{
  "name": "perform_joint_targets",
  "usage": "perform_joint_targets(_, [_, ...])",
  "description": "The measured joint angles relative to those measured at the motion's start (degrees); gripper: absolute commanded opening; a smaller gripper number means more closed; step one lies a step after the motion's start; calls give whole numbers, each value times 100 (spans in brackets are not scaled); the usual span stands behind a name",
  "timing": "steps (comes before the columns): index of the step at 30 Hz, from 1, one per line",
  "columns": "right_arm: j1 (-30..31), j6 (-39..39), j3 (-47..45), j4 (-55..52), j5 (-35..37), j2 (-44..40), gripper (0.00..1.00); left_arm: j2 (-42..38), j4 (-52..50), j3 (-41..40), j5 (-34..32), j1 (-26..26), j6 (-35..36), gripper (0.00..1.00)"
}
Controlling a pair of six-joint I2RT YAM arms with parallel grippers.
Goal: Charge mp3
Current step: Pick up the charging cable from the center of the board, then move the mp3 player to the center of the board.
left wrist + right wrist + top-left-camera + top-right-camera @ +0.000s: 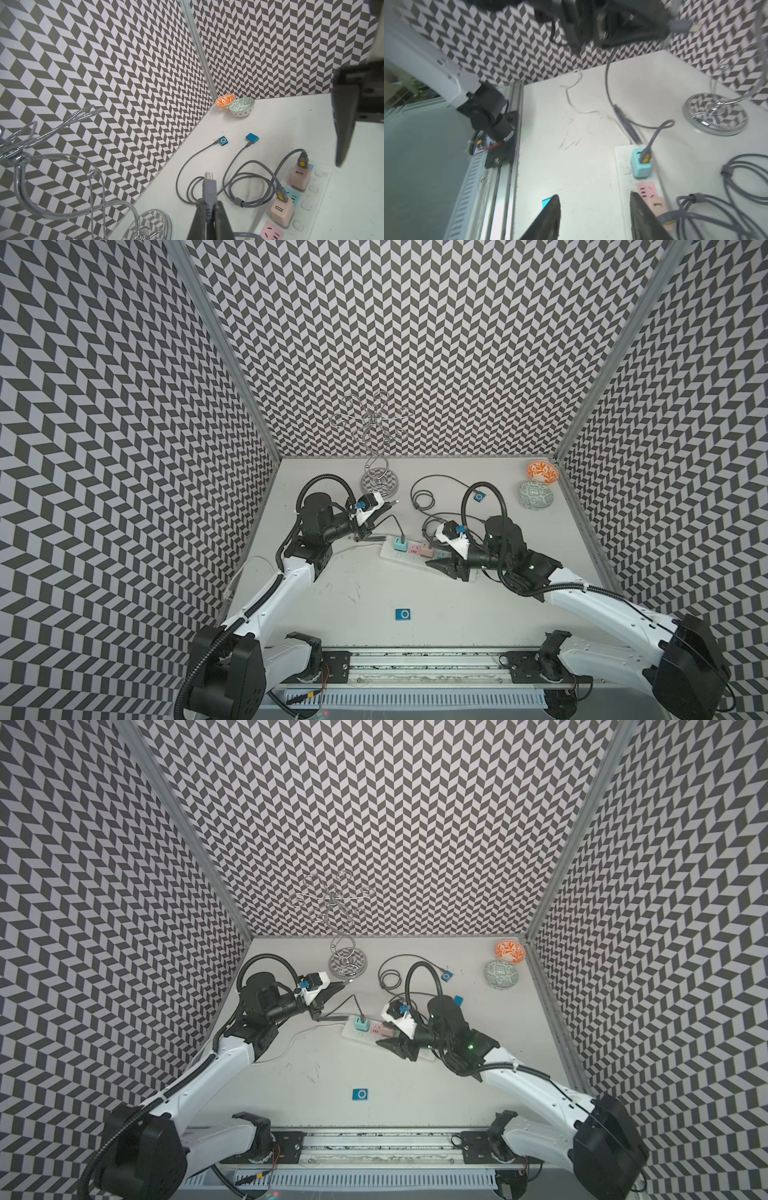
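Note:
A blue mp3 point(403, 614) point(360, 1094) lies alone near the table's front; only its corner point(546, 202) shows behind a finger in the right wrist view. Two more blue players point(223, 141) point(252, 138) lie toward the back right, each with a grey cable in it. My left gripper point(388, 504) point(209, 205) is shut on the grey cable plug point(209, 187), held above the table near the wire stand. That cable runs to the teal adapter point(641, 164) on the white power strip point(388, 554). My right gripper point(432, 566) point(595, 197) hangs open and empty over the strip's near edge.
A chrome wire stand point(378, 481) rises at the back centre. An orange bowl point(541, 471) and a green bowl point(536, 494) sit in the back right corner. Two pink adapters point(299, 178) point(282, 212) with cables stand on the strip, with coiled grey cable point(249, 187) beside them.

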Motion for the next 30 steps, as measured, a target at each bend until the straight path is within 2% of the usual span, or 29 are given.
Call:
perform_joint_targets(6, [1025,101,-1198,1110,267,129,61,-269,-341,-4,-260,0,-254,0])
perform_joint_targets(10, [1593,-61,-1364,1510,560,621,63,-319,-385,-4,-411,22,-442,0])
perform_joint_targets(15, [2243,-214,-1283,1788,1270,1440,65,-319,-494,-4,-588,37,-599,0])
perform_joint_targets(23, [2461,-313,-894,1882,2151,2424,68,-319,-527,-4,-796,37,-638,0])
perform_joint_targets(30, [2461,-367,-586,1965,2439,2992,66,-319,-557,-4,-861,37,-632,0])
